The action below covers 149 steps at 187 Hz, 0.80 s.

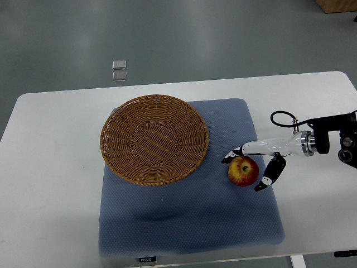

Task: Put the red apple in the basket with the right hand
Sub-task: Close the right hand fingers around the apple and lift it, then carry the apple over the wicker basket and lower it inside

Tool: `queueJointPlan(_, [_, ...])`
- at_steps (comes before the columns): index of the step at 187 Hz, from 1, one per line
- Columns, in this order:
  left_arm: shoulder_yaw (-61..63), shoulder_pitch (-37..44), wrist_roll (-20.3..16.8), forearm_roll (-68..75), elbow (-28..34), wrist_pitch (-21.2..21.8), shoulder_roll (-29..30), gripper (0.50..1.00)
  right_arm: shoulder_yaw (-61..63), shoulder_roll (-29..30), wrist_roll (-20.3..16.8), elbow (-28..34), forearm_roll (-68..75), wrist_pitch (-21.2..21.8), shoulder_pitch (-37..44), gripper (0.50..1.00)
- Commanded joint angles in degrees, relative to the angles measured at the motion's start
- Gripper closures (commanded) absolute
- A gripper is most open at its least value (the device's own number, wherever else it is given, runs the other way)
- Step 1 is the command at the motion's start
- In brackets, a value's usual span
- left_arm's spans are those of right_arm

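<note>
A red and yellow apple (pixel 243 171) lies on the blue mat, just right of the woven wicker basket (pixel 154 139), which holds nothing. My right hand (pixel 246 169) comes in from the right edge and sits around the apple. One finger (pixel 230 156) reaches over the apple's far side and others (pixel 269 176) hang on its right. The fingers are spread and do not clasp the fruit. The left arm does not show.
The blue padded mat (pixel 189 223) covers the middle of a white table (pixel 50 184). The basket rests on the mat's far left part. Grey floor lies beyond the table's far edge, with a small clear object (pixel 119 71) on it.
</note>
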Motion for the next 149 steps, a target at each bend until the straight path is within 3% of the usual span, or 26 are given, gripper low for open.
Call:
queueJointPlan(1, [0.0,0.0,0.01,0.02,0.0,-0.01,0.0,0.5,-0.4,0.4,0.0,-0.9,-0.09,-0.91,-0.09,0.638])
queueJointPlan(12, [0.0,0.0,0.01,0.02,0.0,-0.01,0.0,0.5,-0.4,0.4,0.0,-0.99,-0.18,-0.91,-0.09,0.642])
queueJointPlan(13, [0.0,0.0,0.01,0.02,0.0,-0.01,0.0,0.5,-0.4,0.66,0.0,-1.07,-0.53,-1.08,-0.09,0.668])
queueJointPlan(42, [0.0,0.0,0.01,-0.07,0.0,-0.01,0.0,0.5,-0.32,0.83,0.0,-1.16,-0.53,-1.26,0.08,0.814])
queueJointPlan(53, [0.0,0.0,0.01,0.02,0.0,-0.01,0.0,0.5,-0.32,0.84,0.09,-1.16,-0.53,-1.26,0.26,0.912])
queueJointPlan(63, [0.0,0.0,0.01,0.02,0.0,-0.01,0.0,0.5,-0.32,0.83,0.09,-1.16,-0.53,-1.26,0.26,0.912])
queueJointPlan(64, [0.0,0.0,0.01,0.02,0.0,-0.01,0.0,0.5,-0.23,0.92,0.09,-1.16,-0.53,-1.78,0.61,0.966])
queueJointPlan(65, [0.0,0.0,0.01,0.02,0.0,-0.01,0.0,0.5,-0.14,0.92,0.09,-1.16,-0.53,-1.96,0.61,0.979])
queueJointPlan(70, [0.0,0.0,0.01,-0.07,0.0,-0.01,0.0,0.5,-0.14,1.01,0.09,-1.25,-0.53,-2.22,0.87,1.0])
queueJointPlan(123, [0.0,0.0,0.01,-0.07,0.0,-0.01,0.0,0.5,2.5,3.65,0.0,-4.24,2.72,-3.1,8.26,1.0])
queueJointPlan(130, [0.0,0.0,0.01,-0.07,0.0,-0.01,0.0,0.5,3.81,4.7,-0.17,-7.57,6.15,-2.66,11.77,1.0])
queueJointPlan(149, [0.0,0.0,0.01,-0.07,0.0,-0.01,0.0,0.5,3.9,5.58,-0.35,-8.98,7.73,-2.4,13.88,1.0])
